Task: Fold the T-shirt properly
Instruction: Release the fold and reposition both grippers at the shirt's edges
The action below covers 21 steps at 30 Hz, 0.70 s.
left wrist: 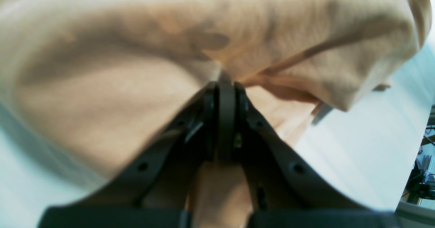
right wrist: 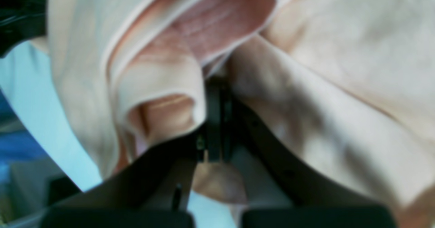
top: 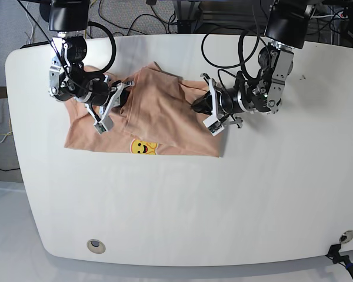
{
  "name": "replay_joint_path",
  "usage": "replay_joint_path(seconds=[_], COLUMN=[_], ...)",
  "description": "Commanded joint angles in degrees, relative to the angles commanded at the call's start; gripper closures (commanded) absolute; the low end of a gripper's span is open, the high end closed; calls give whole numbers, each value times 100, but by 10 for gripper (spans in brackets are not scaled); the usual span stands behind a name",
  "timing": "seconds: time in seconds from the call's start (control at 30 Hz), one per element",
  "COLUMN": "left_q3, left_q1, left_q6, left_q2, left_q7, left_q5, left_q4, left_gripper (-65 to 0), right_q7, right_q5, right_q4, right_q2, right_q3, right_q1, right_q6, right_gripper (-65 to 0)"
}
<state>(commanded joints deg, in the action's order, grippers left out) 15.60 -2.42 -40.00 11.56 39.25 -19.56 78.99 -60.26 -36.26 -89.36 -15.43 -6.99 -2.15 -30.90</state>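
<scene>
The peach T-shirt point(top: 159, 111) lies partly folded on the white table point(top: 182, 194), its yellow smiley print point(top: 142, 147) near the front edge. My left gripper point(top: 195, 107) is shut on the T-shirt's right-hand fabric point(left wrist: 142, 71) and lifts it; in the left wrist view the jaws point(left wrist: 226, 85) are pressed together with cloth bunched over them. My right gripper point(top: 127, 87) is shut on a fold of the T-shirt near its top left; the right wrist view shows hems and folds point(right wrist: 163, 82) draped over the closed jaws point(right wrist: 217, 85).
Cables point(top: 223, 35) hang over the table's far edge behind both arms. A round hole point(top: 95, 244) sits near the front left corner. The table's white surface point(left wrist: 360, 146) shows to the right of the lifted cloth.
</scene>
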Motion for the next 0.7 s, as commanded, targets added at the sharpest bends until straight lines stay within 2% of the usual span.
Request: replay_joint_path(seconds=[0.17,0.33,0.5,0.6,0.7], left_q3=[-510,-598,-598,-598,-598], left_q1=[211,334,422,510,633], left_q6=[0,0,0,0,0], left_q2=[114,255,255,255,255], left_q7=[0,0,0,0,18], left_q5=[0,0,0,0,0], left_q4=[53,114,123,352,695], left_gripper=[0,0,0,0,0], right_q7=[0,0,0,0,0], right_q5=[-9,-9,-18,-18,-18], right_q4=[-607,-985,-774,-290,299], right_q2=[-141,-123,-88,-18,-35], right_q3=[-123,-958,-1688,-2110,-2382], right_q1=[18,9,-9,9,123], right_q6=[0,0,-18,-26,-35], right_gripper=[-155,-311,-449,-492,-500])
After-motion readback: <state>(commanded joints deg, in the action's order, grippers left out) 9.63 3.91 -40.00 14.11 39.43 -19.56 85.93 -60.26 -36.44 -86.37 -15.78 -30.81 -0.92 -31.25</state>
